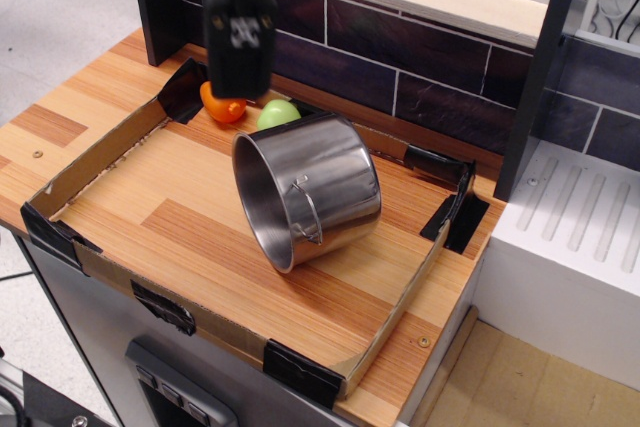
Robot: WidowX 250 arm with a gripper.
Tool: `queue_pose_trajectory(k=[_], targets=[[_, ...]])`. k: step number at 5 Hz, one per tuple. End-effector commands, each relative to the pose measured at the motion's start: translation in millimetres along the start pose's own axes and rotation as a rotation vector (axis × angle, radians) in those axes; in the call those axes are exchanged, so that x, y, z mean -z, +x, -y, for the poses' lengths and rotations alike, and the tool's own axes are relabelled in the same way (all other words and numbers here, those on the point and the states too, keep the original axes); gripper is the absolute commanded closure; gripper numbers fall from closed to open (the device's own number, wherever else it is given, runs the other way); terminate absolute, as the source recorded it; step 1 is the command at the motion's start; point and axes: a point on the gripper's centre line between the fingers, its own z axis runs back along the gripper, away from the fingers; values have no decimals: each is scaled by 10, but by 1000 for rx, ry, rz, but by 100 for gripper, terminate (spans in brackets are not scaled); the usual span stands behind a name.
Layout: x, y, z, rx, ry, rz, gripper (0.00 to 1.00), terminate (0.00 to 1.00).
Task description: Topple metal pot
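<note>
The metal pot lies on its side in the middle of the cardboard-walled tray, mouth turned toward the tray's front left corner, one wire handle showing near the rim. Just behind the pot sit a green fruit and an orange fruit. The gripper hangs above the orange fruit, apart from the pot; whether its jaws are parted cannot be told. A dark tiled wall stands behind the tray.
</note>
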Motion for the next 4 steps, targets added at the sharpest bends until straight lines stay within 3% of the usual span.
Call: queue_pose_trajectory(k=[1, 3, 4], targets=[[-212, 7, -138, -12, -34, 27, 0, 0], [-212, 7, -138, -12, -34, 27, 0, 0], [-212, 7, -138, -12, -34, 27, 0, 100]])
